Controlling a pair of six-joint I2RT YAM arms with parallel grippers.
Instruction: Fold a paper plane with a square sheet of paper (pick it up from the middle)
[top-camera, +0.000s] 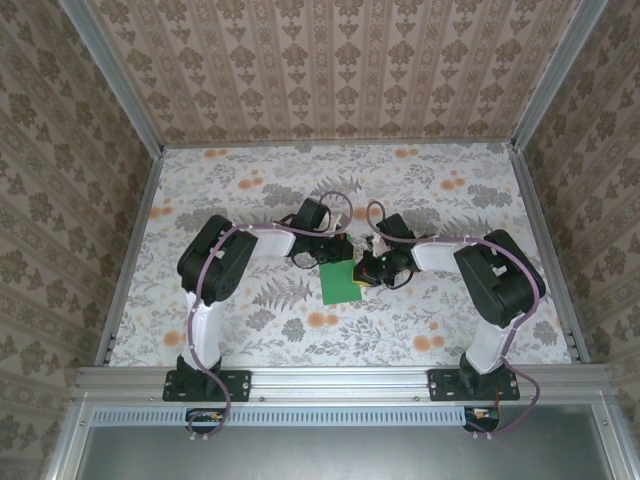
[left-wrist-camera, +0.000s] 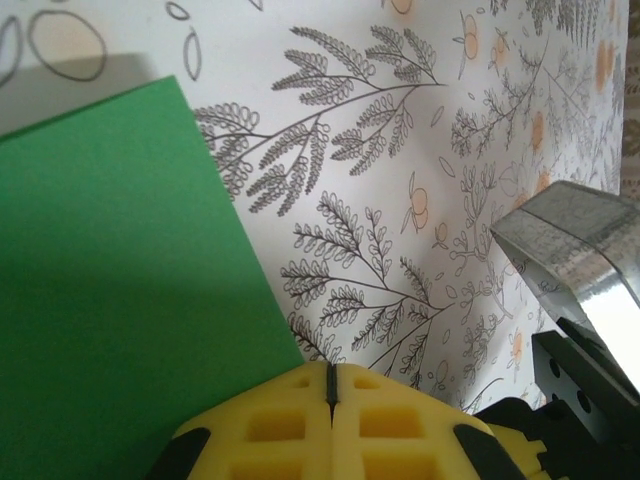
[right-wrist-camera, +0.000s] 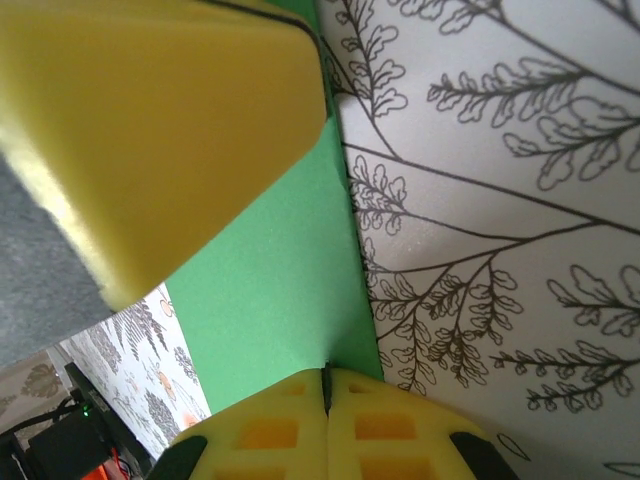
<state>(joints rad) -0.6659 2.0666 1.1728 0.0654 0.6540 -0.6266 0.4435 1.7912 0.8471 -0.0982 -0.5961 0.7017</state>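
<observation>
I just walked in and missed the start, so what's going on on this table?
A robot is working on a green square sheet of paper that lies on the flowered table. The left gripper has its jaws shut beside one corner of the sheet. The right gripper has its jaws shut right at the sheet's edge; whether it pinches the paper is hard to tell. The sheet is already folded in half.

Top ext cam: high, rear of rig, looks down, far. Wrist cams: v. close, facing tabletop (top-camera: 450, 200); all three share green sheet (top-camera: 338, 285).
</observation>
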